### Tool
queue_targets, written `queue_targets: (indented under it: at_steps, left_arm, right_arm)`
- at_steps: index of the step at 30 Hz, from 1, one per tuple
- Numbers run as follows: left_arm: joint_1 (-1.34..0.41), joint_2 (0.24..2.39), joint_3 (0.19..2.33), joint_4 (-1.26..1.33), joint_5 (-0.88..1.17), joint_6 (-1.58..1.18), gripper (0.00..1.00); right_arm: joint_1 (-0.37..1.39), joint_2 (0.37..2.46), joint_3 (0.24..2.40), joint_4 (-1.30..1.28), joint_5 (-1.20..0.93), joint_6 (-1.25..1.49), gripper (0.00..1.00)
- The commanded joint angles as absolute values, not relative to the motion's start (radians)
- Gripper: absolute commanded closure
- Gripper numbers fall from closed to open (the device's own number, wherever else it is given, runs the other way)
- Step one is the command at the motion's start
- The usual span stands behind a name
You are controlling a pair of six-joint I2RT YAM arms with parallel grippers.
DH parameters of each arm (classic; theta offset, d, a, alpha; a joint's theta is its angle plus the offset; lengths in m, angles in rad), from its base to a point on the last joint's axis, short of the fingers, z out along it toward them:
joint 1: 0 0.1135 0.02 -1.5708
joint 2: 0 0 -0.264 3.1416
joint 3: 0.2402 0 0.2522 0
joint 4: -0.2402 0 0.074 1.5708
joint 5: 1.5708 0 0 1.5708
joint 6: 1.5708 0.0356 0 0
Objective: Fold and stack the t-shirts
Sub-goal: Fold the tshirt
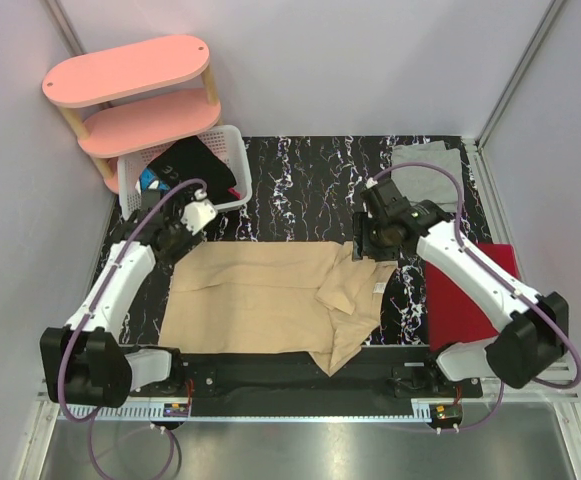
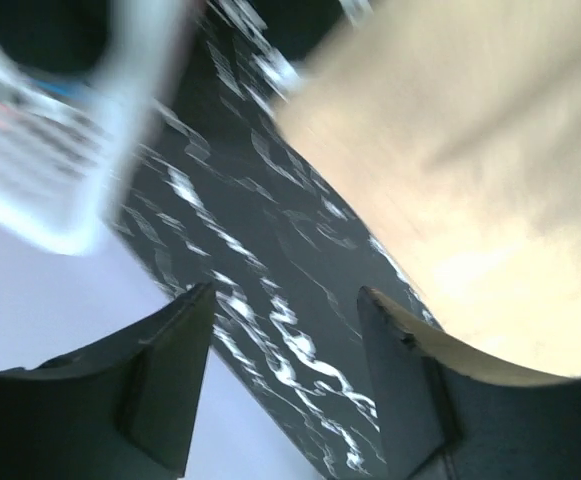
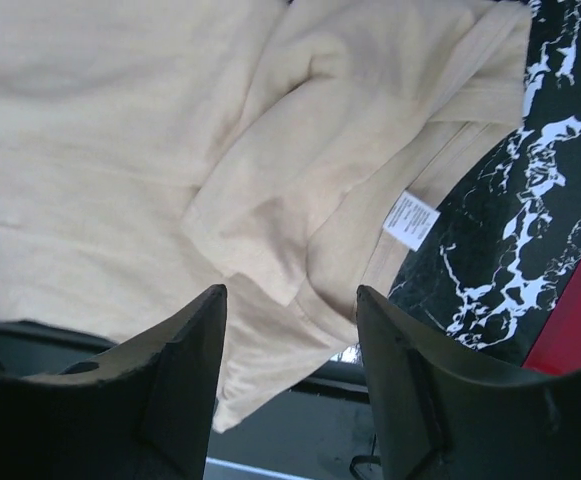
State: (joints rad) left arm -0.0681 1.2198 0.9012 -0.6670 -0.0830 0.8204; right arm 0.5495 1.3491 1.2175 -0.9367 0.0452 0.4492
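The large tan-beige t-shirt (image 1: 260, 300) lies spread on the black marbled table, its right side rumpled and folded over itself, a sleeve hanging toward the near edge. It fills the right wrist view (image 3: 170, 150), white label showing. The light grey t-shirt (image 1: 428, 170) lies folded at the far right. My left gripper (image 1: 173, 243) is open and empty above the tan shirt's far left corner; the shirt's edge shows in the left wrist view (image 2: 490, 160). My right gripper (image 1: 362, 243) is open and empty above the shirt's far right corner.
A white basket (image 1: 232, 150) holding dark cloth stands at the far left, also blurred in the left wrist view (image 2: 60, 150). A pink two-tier shelf (image 1: 130, 90) stands behind it. A flat red folder (image 1: 470, 300) lies at the right, under my right arm.
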Motion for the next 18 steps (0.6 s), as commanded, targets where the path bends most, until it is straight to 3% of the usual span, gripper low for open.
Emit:
queue_targets:
  at_steps: [1,6,11,18]
  left_arm:
    - [-0.109,1.172,1.071,-0.715,-0.020,0.770,0.30]
    - [-0.149,1.250,1.118,-0.715,0.057,0.735,0.30]
    - [-0.155,1.420,1.086,-0.640,0.045,0.701,0.40]
    - [-0.149,1.564,1.057,-0.549,0.003,0.713,0.42]
  right_arm:
    - [0.529,1.449,1.206,-0.882,0.146,0.497,0.38]
    - [0.453,1.542,1.154,-0.796,0.133,0.531,0.42]
    - [0.362,1.546,1.131,-0.759,0.129,0.569,0.48]
    - [0.308,1.601,1.106,-0.732,0.112,0.604,0.48]
